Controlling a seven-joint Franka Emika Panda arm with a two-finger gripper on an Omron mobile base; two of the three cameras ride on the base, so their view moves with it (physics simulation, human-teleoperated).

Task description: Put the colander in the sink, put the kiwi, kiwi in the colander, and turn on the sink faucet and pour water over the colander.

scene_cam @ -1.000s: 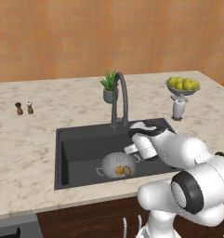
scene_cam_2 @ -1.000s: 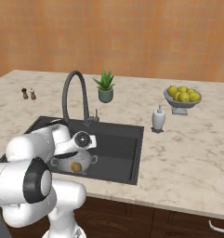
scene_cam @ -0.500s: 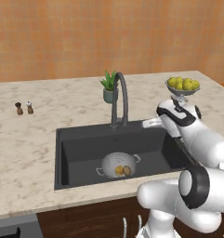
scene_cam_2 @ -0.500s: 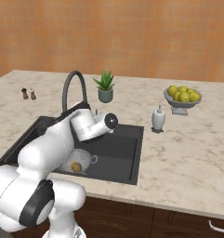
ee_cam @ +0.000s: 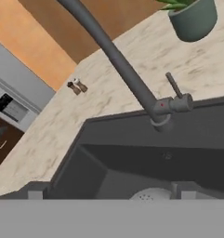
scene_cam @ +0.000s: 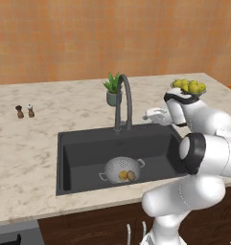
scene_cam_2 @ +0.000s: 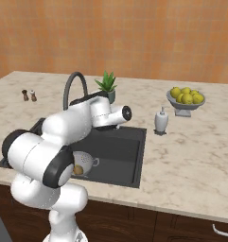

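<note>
Above the sink [scene_cam: 78,158], where the colander [scene_cam: 121,168] holds both kiwis [scene_cam: 127,176], the open, empty end effector [scene_cam: 152,115] faces the faucet [ee_cam: 118,60], whose thin, stiff side lever [ee_cam: 173,85] likely needs only a light push near its tip.

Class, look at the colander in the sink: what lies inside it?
Inside the colander: two kiwis, one golden yellow, one brown. The sink floor beneath it is covered.

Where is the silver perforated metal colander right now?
The silver perforated metal colander sits on the dark basin sink's floor, front of centre, holding both kiwis.
</note>
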